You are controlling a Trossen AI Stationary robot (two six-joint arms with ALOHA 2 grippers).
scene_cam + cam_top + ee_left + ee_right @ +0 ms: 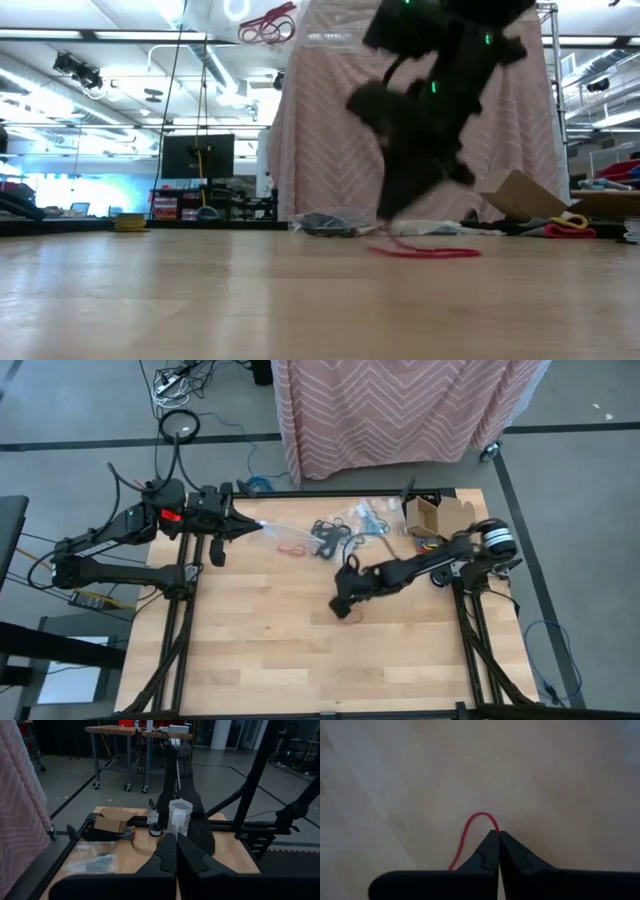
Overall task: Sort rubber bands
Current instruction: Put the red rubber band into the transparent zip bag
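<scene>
The right hand (343,607) is being held low over the middle of the table (260,650), its fingers pressed together on a red band (470,827); in the right wrist view a thin red loop is being pinched at the fingertips (496,838) and is arching out over the bare wood. In the low view the same red band (425,251) is lying on the table right under the dark right hand (405,205).

The left hand (240,525) is being held at the table's far left edge, fingers together, with a clear bag (275,532) being gripped at their tip and stretching toward the table's middle.

More red bands (292,549) are hanging inside the bag, and black bands (330,538) are heaped on the table near the far edge. A teal cluster (372,518) is lying farther right among clear wrapping. A cardboard box (428,515) is sitting at the far right corner, near the right arm's base. In the left wrist view the box (111,824) is being seen across the table, and the clear bag at the fingertips.
</scene>
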